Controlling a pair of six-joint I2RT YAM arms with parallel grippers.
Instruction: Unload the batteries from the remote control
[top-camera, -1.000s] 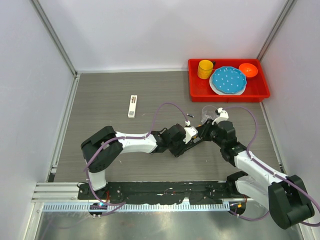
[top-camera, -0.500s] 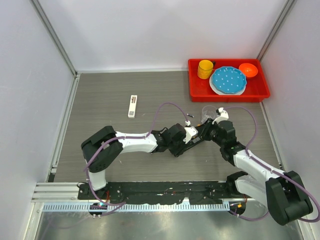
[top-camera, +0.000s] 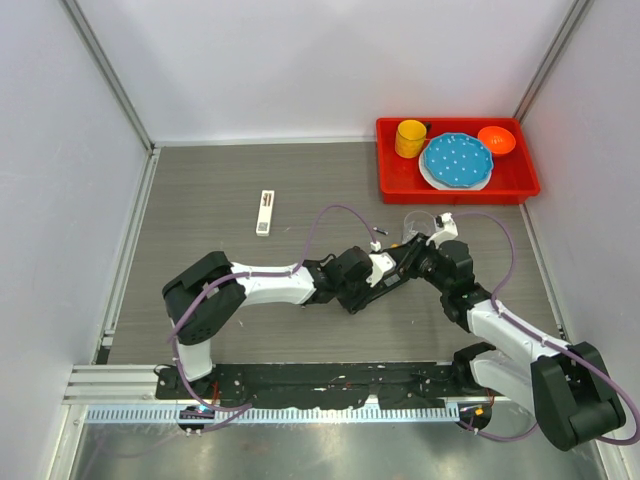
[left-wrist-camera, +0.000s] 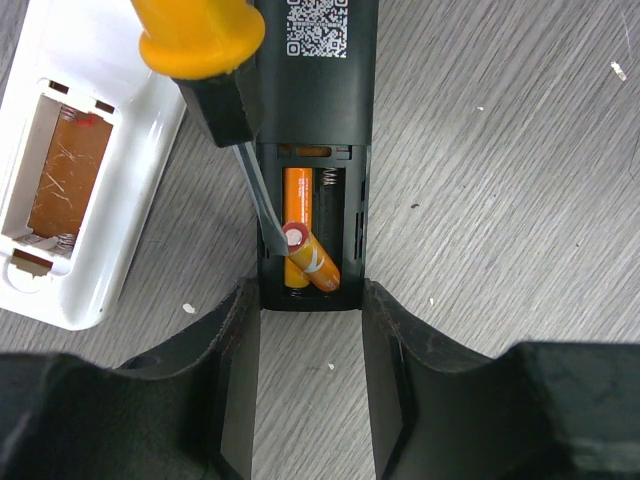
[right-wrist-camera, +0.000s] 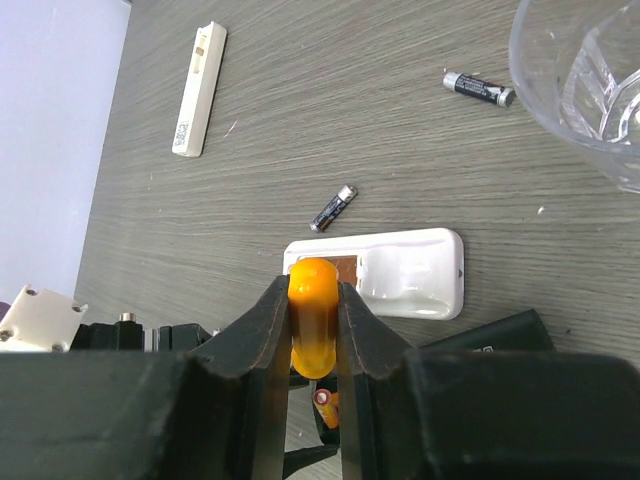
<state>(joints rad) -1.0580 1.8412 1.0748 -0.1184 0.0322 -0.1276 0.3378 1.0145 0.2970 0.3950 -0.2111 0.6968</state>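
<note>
The black plastic remote control (left-wrist-camera: 312, 100) is clasped at its near end by the left gripper (left-wrist-camera: 310, 298), whose fingers are set at a middle width against its two sides. Its battery compartment is seen open: one slim orange battery (left-wrist-camera: 297, 195) lies flat in its slot, and a second orange battery (left-wrist-camera: 314, 260) is tilted upward, its top end touched by the grey blade of the orange-handled screwdriver (left-wrist-camera: 200, 40). The handle is clamped tightly by the right gripper (right-wrist-camera: 313, 290). A white plastic remote control (left-wrist-camera: 80, 180), also opened, is placed just beside, and a dark loose battery (right-wrist-camera: 333, 208) lies near it on the grey wood-pattern table (right-wrist-camera: 400, 140)
</note>
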